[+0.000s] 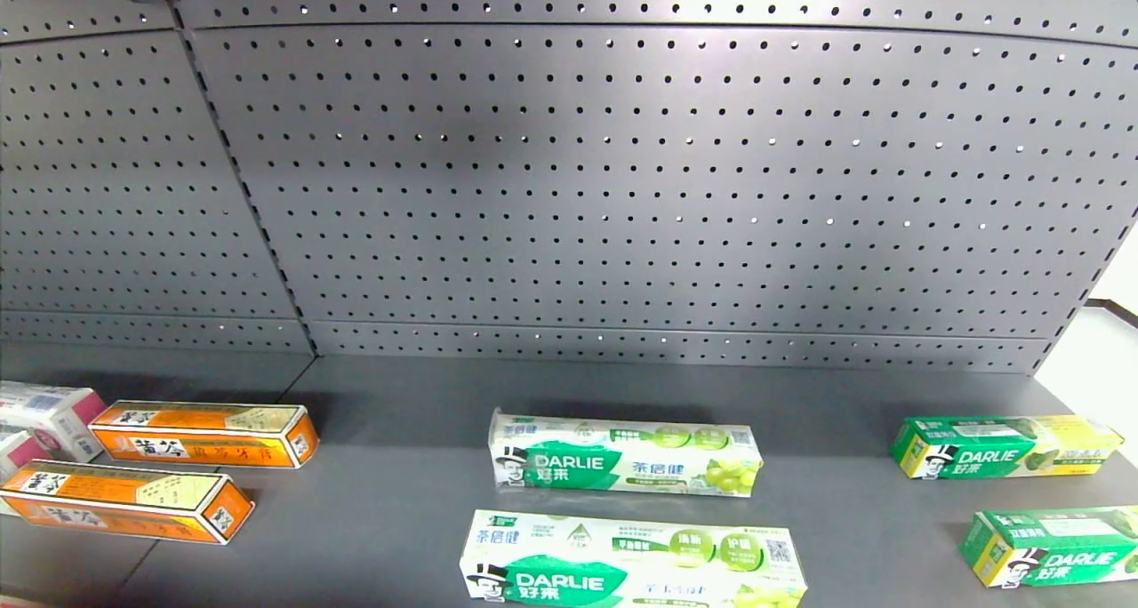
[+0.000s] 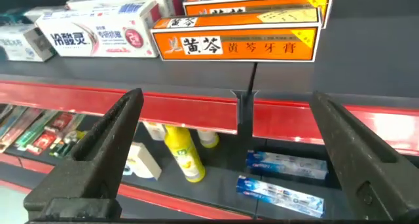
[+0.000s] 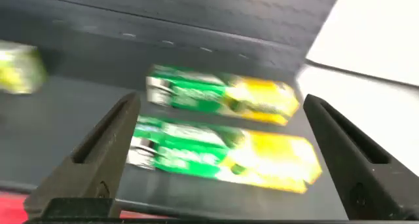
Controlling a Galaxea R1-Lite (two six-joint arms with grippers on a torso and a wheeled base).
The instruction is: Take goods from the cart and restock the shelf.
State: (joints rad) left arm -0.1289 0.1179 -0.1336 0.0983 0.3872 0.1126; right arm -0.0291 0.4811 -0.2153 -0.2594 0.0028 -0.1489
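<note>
My left gripper (image 2: 226,99) is released: its dark fingers (image 2: 105,145) stand wide apart with nothing between them. My right gripper (image 3: 221,101) is released as well and holds nothing.

The head view looks down on the grey shelf (image 1: 400,421) and its pegboard wall (image 1: 622,190). In the lower left of this frame lie the rear orange box (image 1: 204,433) and the front orange box (image 1: 124,501), with pink-white boxes (image 1: 49,417) at the left edge. At the bottom middle are two pale green boxes, one behind (image 1: 622,455) the other (image 1: 631,559). In the lower right lie the far green-yellow box (image 1: 1005,446) and the near green-yellow box (image 1: 1053,546).

The left wrist camera adds what is under the shelf: a red rail (image 2: 183,109) along the front edge, and on the level below a yellow bottle (image 2: 183,152) and blue boxes (image 2: 285,165). The right wrist camera has the two green-yellow boxes beyond my open fingers (both blurred).
</note>
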